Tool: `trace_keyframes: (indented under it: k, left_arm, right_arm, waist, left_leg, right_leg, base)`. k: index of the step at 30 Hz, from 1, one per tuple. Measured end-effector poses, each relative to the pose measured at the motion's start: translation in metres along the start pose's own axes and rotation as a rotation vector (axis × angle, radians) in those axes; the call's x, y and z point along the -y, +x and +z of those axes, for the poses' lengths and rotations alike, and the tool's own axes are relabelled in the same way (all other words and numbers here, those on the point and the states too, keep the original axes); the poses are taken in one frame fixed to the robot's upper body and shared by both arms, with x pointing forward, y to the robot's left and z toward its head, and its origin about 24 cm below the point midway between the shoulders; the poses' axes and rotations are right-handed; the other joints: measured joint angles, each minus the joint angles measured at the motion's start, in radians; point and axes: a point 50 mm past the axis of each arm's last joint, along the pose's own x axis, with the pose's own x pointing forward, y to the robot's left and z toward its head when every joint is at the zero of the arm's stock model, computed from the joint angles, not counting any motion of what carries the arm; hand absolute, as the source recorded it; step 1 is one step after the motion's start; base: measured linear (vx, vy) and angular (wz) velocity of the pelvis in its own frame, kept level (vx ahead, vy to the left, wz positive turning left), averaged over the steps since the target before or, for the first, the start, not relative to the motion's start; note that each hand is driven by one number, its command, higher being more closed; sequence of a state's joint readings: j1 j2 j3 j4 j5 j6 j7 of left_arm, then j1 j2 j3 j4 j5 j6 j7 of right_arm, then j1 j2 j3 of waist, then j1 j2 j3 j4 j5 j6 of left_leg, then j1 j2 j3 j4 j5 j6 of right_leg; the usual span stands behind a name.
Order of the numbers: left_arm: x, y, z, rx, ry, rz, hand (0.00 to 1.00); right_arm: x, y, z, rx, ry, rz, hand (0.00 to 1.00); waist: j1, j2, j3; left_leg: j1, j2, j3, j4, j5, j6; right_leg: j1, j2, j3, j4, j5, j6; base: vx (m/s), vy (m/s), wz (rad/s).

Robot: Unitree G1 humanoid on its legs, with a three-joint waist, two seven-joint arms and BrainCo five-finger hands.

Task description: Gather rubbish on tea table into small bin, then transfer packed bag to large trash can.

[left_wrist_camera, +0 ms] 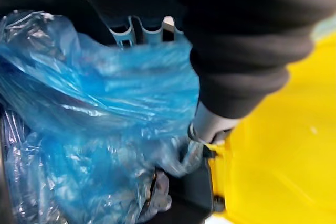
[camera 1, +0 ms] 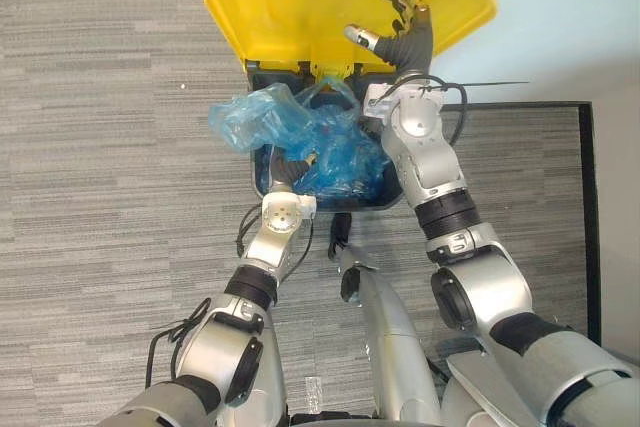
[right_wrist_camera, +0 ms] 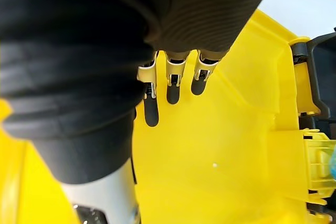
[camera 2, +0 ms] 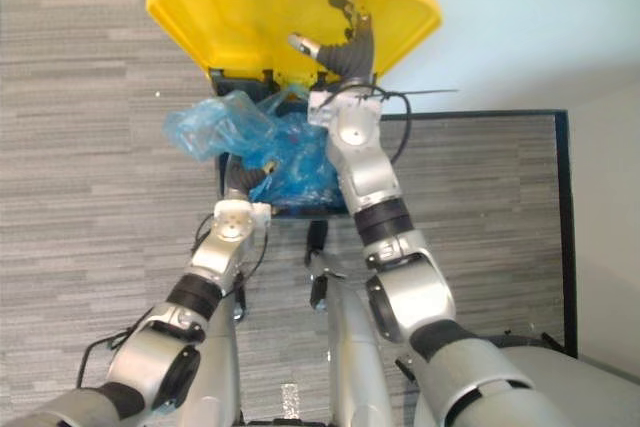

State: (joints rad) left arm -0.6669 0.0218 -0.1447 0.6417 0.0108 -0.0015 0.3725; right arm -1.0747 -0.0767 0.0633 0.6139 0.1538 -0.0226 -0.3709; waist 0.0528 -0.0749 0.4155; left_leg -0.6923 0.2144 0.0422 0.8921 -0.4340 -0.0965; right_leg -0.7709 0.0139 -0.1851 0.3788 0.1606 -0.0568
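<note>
Fingers (right_wrist_camera: pixel 172 91) straight against yellow lid (right_wrist_camera: pixel 220 145)

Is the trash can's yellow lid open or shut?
Open: yellow lid tipped back, right hand against its underside, blue bag showing in the can beneath.

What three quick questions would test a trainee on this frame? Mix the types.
1. True or false: the yellow lid of the large trash can is shut.
2. Which hand presses on the lid's underside? A) left B) right
3. Fill in: the bag at the can's mouth is ___ in colour.
Key: 1 false, it stands open. 2 B, the right hand, fingers straight against it. 3 blue.
</note>
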Motion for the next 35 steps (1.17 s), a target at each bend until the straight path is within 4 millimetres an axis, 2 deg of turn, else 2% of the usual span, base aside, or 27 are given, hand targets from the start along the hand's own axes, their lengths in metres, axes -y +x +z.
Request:
trace_keyframes:
  k: [3, 5, 6, 8, 9, 11, 12, 14, 15, 16, 17, 18, 19, 20, 21, 22, 23, 24, 26, 27, 29, 33, 35]
  left_arm:
    - [-0.001, -0.005, -0.011, -0.023, 0.028, -0.016, 0.00]
    - [-0.004, -0.014, -0.031, -0.080, 0.037, -0.025, 0.00]
    - [-0.005, -0.017, -0.035, -0.093, 0.038, -0.027, 0.00]
    - [-0.011, -0.034, -0.064, -0.178, 0.046, -0.032, 0.00]
    - [-0.011, -0.038, -0.069, -0.196, 0.046, -0.033, 0.00]
    - [-0.018, -0.065, -0.102, -0.302, 0.035, -0.038, 0.00]
    - [-0.025, -0.080, -0.119, -0.364, 0.028, -0.023, 0.00]
    - [-0.033, -0.100, -0.139, -0.444, 0.015, 0.006, 0.00]
    - [-0.043, -0.120, -0.161, -0.551, -0.014, 0.058, 0.00]
    - [-0.048, -0.133, -0.174, -0.615, -0.036, 0.090, 0.00]
    - [-0.051, -0.141, -0.181, -0.650, -0.044, 0.108, 0.00]
    - [-0.060, -0.165, -0.199, -0.751, -0.048, 0.146, 0.00]
    - [-0.062, -0.174, -0.205, -0.787, -0.046, 0.154, 0.00]
    - [-0.066, -0.193, -0.217, -0.858, -0.044, 0.167, 0.00]
    - [-0.070, -0.202, -0.222, -0.894, -0.051, 0.182, 0.00]
    - [-0.073, -0.204, -0.224, -0.905, -0.053, 0.193, 0.00]
    - [-0.072, -0.208, -0.227, -0.936, -0.069, 0.203, 0.00]
    - [-0.072, -0.211, -0.229, -0.951, -0.070, 0.207, 0.00]
    - [-0.067, -0.224, -0.236, -1.017, -0.117, 0.236, 0.00]
    - [-0.067, -0.224, -0.237, -1.022, -0.120, 0.241, 0.00]
    - [-0.062, -0.224, -0.239, -1.053, -0.128, 0.231, 0.00]
    - [-0.062, -0.231, -0.242, -1.081, -0.124, 0.230, 0.00]
    - [-0.063, -0.236, -0.243, -1.093, -0.122, 0.234, 0.00]
  right_arm:
    - [0.001, -0.004, -0.011, -0.027, -0.038, 0.012, 0.00]
    - [0.004, -0.016, -0.035, -0.095, -0.046, 0.022, 0.00]
    - [0.005, -0.019, -0.039, -0.108, -0.048, 0.024, 0.00]
    - [0.010, -0.037, -0.067, -0.189, -0.074, 0.030, 0.00]
    - [0.012, -0.040, -0.072, -0.206, -0.076, 0.027, 0.00]
    - [0.027, -0.065, -0.105, -0.309, -0.124, 0.016, 0.00]
    - [0.033, -0.082, -0.122, -0.372, -0.148, 0.014, 0.00]
    - [0.040, -0.106, -0.142, -0.442, -0.169, 0.012, 0.00]
    - [0.050, -0.142, -0.168, -0.552, -0.200, 0.012, 0.00]
    - [0.055, -0.164, -0.181, -0.622, -0.218, 0.016, 0.00]
    - [0.058, -0.176, -0.188, -0.660, -0.225, 0.018, 0.00]
    - [0.066, -0.223, -0.208, -0.801, -0.228, 0.014, 0.00]
    - [0.069, -0.238, -0.214, -0.843, -0.239, 0.018, 0.00]
    - [0.075, -0.269, -0.224, -0.935, -0.250, 0.017, 0.00]
    - [0.083, -0.298, -0.232, -1.028, -0.271, 0.007, 0.00]
    - [0.086, -0.308, -0.235, -1.067, -0.270, -0.007, 0.00]
    - [0.100, -0.333, -0.241, -1.164, -0.285, -0.056, 0.00]
    - [0.105, -0.342, -0.243, -1.200, -0.287, -0.079, 0.00]
    - [0.126, -0.384, -0.245, -1.346, -0.300, -0.186, 0.00]
    - [0.130, -0.386, -0.245, -1.354, -0.303, -0.199, 0.00]
    - [0.142, -0.395, -0.245, -1.401, -0.325, -0.242, 0.00]
    - [0.150, -0.411, -0.244, -1.465, -0.293, -0.327, 0.00]
    - [0.151, -0.422, -0.244, -1.511, -0.280, -0.349, 0.00]
  waist:
    - [0.002, 0.000, -0.001]
    - [0.009, 0.000, -0.001]
    - [0.009, 0.000, -0.001]
    - [0.015, 0.002, -0.003]
    - [0.015, 0.002, -0.003]
    - [0.014, 0.005, -0.004]
    - [0.015, 0.004, -0.006]
    - [0.019, 0.007, -0.026]
    - [0.017, 0.010, -0.037]
    - [0.018, 0.023, -0.057]
    - [0.018, 0.028, -0.065]
    - [0.005, 0.032, -0.108]
    - [0.005, 0.034, -0.119]
    - [0.006, 0.031, -0.156]
    - [0.007, 0.021, -0.203]
    - [0.007, 0.015, -0.210]
    - [0.008, 0.027, -0.223]
    - [0.009, 0.032, -0.234]
    - [0.008, 0.040, -0.281]
    - [0.008, 0.040, -0.286]
    - [0.004, 0.022, -0.300]
    - [-0.003, 0.026, -0.310]
    - [-0.004, 0.030, -0.344]
  left_leg:
    - [0.058, 0.000, 0.000, -0.011, -0.009, 0.010]
    - [0.110, -0.007, -0.001, -0.034, -0.009, 0.010]
    - [0.122, -0.010, -0.001, -0.040, -0.009, 0.010]
    - [0.179, -0.019, 0.002, -0.064, -0.006, 0.008]
    - [0.190, -0.021, 0.003, -0.069, -0.005, 0.008]
    - [0.254, -0.036, 0.013, -0.093, -0.005, 0.008]
    - [0.290, -0.036, 0.026, -0.106, -0.006, 0.009]
    - [0.315, -0.043, 0.041, -0.116, -0.001, 0.004]
    - [0.367, -0.050, 0.059, -0.164, 0.020, 0.017]
    - [0.390, -0.034, 0.080, -0.225, 0.053, 0.028]
    - [0.407, -0.031, 0.087, -0.255, 0.069, 0.025]
    - [0.471, -0.032, 0.090, -0.362, 0.121, 0.016]
    - [0.495, -0.030, 0.089, -0.392, 0.134, 0.013]
    - [0.526, -0.026, 0.092, -0.431, 0.149, 0.002]
    - [0.521, -0.022, 0.092, -0.439, 0.154, -0.006]
    - [0.524, -0.023, 0.092, -0.440, 0.155, -0.009]
    - [0.538, -0.018, 0.091, -0.467, 0.164, -0.024]
    - [0.543, -0.012, 0.092, -0.486, 0.173, -0.025]
    - [0.608, -0.005, 0.129, -0.616, 0.238, -0.001]
    - [0.613, -0.006, 0.140, -0.633, 0.247, -0.003]
    - [0.629, -0.034, 0.174, -0.676, 0.280, -0.046]
    - [0.680, -0.053, 0.160, -0.740, 0.316, -0.039]
    - [0.687, -0.063, 0.145, -0.789, 0.345, -0.030]
  right_leg:
    - [0.056, -0.003, 0.001, -0.001, -0.016, 0.008]
    - [0.103, -0.010, 0.000, -0.002, -0.026, 0.008]
    - [0.111, -0.012, 0.000, -0.002, -0.027, 0.008]
    - [0.153, -0.019, 0.000, 0.002, -0.040, 0.010]
    - [0.162, -0.020, 0.000, 0.002, -0.042, 0.011]
    - [0.202, -0.033, 0.005, 0.027, -0.058, 0.007]
    - [0.218, -0.040, 0.015, 0.049, -0.075, 0.017]
    - [0.222, -0.046, 0.032, 0.064, -0.081, 0.029]
    - [0.248, -0.055, 0.040, 0.047, -0.044, 0.082]
    - [0.261, -0.050, 0.038, 0.019, -0.012, 0.123]
    - [0.257, -0.056, 0.030, 0.075, -0.031, 0.111]
    - [0.266, -0.091, 0.033, 0.342, -0.173, 0.055]
    - [0.288, -0.105, 0.038, 0.396, -0.200, 0.062]
    - [0.352, -0.131, 0.063, 0.454, -0.253, 0.071]
    - [0.399, -0.149, 0.090, 0.447, -0.302, 0.095]
    - [0.411, -0.148, 0.091, 0.429, -0.316, 0.112]
    - [0.433, -0.124, 0.084, 0.392, -0.321, 0.112]
    - [0.443, -0.112, 0.088, 0.368, -0.321, 0.112]
    - [0.516, -0.077, 0.088, 0.190, -0.325, 0.108]
    - [0.524, -0.075, 0.087, 0.165, -0.327, 0.106]
    - [0.565, -0.090, 0.094, 0.033, -0.387, 0.083]
    - [0.605, -0.104, 0.082, 0.018, -0.387, 0.099]
    - [0.617, -0.105, 0.072, -0.031, -0.374, 0.114]
  base:
    - [-0.09, -0.026, 0.06]
    - [-0.09, -0.018, 0.11]
    - [-0.08, -0.019, 0.13]
    - [-0.05, -0.012, 0.07]
    - [-0.04, 0.015, 0.05]
    - [-0.01, 0.010, 0.03]
    - [0.00, 0.007, -0.06]
    - [0.02, 0.019, -0.16]
    - [0.01, 0.025, -0.25]
    - [-0.01, 0.009, -0.24]
    - [0.01, 0.006, -0.11]
    - [0.04, 0.006, -0.01]
    - [0.08, -0.013, -0.01]
    - [0.07, -0.094, -0.01]
    - [0.06, -0.131, -0.04]
    - [0.02, -0.175, -0.06]
    - [-0.01, -0.127, -0.11]
    - [-0.02, -0.125, -0.25]
    - [0.01, -0.104, -0.46]
    - [-0.04, -0.107, -0.60]
    - [-0.12, -0.086, -0.48]
    - [-0.13, -0.018, 0.15]
    - [-0.07, 0.019, 0.22]
